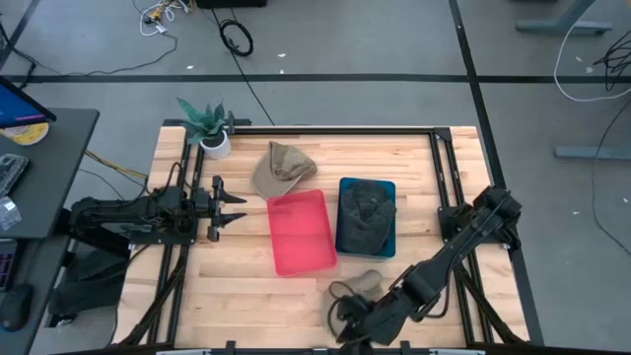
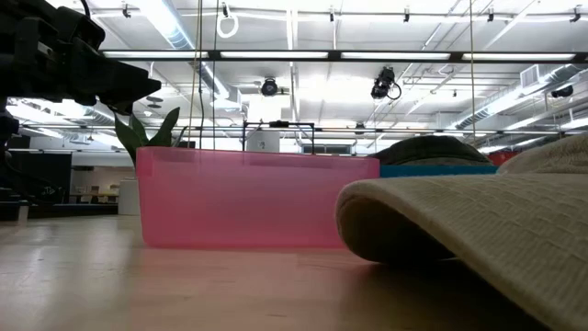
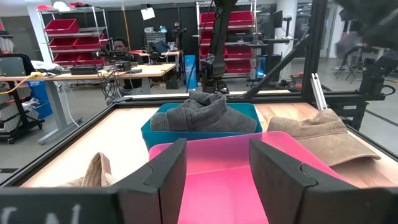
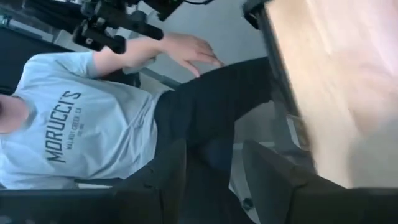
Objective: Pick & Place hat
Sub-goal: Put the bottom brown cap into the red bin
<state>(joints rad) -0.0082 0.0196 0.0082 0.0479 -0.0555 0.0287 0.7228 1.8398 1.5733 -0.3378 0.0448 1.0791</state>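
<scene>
A tan hat (image 1: 367, 283) lies on the wooden table near its front edge; in the low view this hat (image 2: 478, 230) fills the right foreground. A second tan hat (image 1: 282, 168) lies at the far middle. A dark grey hat (image 1: 367, 209) rests in the blue bin (image 1: 386, 242). My right gripper (image 1: 341, 314) hovers by the front edge, just left of the near hat, open, with nothing between its fingers (image 4: 214, 163). My left gripper (image 1: 237, 207) waits open at the table's left, pointing level at the pink bin (image 3: 217, 180).
The pink bin (image 1: 301, 232) and the blue bin stand side by side mid-table. A potted plant (image 1: 209, 128) is at the far left corner. A person in a grey T-shirt (image 4: 68, 130) sits beyond the table's near edge. Bare wood lies at the front left.
</scene>
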